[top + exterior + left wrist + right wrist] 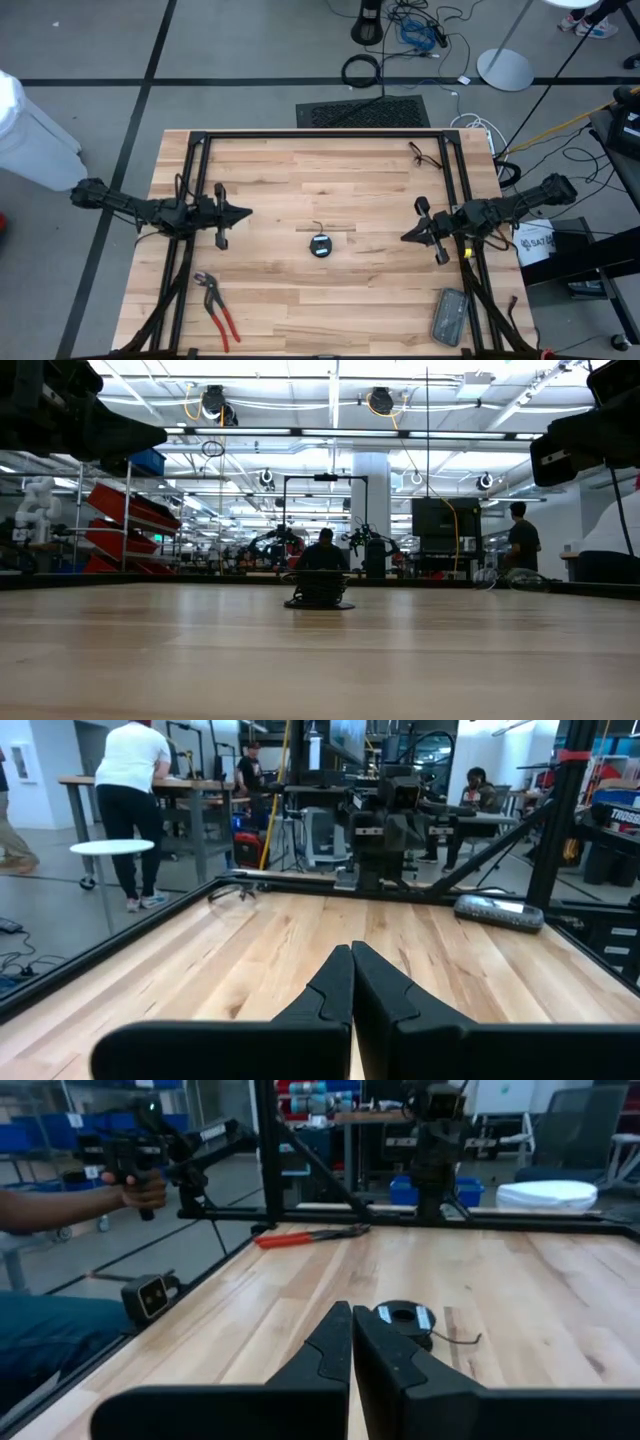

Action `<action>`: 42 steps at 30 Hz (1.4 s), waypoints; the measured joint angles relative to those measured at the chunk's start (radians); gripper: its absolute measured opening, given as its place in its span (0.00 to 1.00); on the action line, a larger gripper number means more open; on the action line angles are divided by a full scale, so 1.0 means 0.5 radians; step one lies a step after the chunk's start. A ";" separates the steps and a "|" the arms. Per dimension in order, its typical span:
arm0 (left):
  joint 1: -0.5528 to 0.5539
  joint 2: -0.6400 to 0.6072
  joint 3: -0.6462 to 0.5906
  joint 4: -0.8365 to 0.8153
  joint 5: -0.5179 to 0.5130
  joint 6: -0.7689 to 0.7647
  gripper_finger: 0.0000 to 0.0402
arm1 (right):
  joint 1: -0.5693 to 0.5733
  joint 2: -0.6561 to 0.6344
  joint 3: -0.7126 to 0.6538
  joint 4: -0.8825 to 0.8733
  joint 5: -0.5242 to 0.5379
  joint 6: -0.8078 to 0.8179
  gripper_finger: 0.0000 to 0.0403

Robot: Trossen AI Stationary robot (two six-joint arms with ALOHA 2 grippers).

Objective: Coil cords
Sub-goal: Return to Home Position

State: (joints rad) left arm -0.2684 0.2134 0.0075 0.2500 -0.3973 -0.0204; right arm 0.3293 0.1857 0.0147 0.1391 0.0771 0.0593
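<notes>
Left gripper (243, 212) hangs over the table's (300, 320) left side, fingers pressed tight together (352, 952), nothing held. Red-handled pliers (218, 308) lie near the front edge, left of centre. Cord (321, 245), wound on its small round black spool w/ bluish centre, sits flat approx mid-table, between both grippers and apart from each; a short loose end sticks out. Right gripper (405, 237) is over the right side, fingers likewise closed together, empty. Grey case (450, 316) lies front right.
</notes>
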 joint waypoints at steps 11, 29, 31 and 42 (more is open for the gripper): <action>0.000 -0.147 0.000 -0.155 -0.001 -0.017 0.01 | -0.126 -0.366 0.024 -0.249 -0.111 -0.056 0.00; -0.001 -0.190 0.000 -0.206 -0.002 -0.041 0.01 | -0.563 -0.367 0.027 -0.237 -0.365 -0.200 0.00; 0.000 -0.189 0.000 -0.207 -0.002 -0.048 0.01 | -0.592 -0.367 0.027 -0.258 -0.375 -0.214 0.00; -0.001 -0.190 -0.001 -0.291 -0.002 -0.045 0.01 | -0.619 -0.366 0.027 -0.275 -0.362 -0.168 0.00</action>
State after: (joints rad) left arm -0.2687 0.1183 0.0071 0.1043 -0.3981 -0.0428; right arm 0.0196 0.0025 0.0284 0.0015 -0.1041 -0.0245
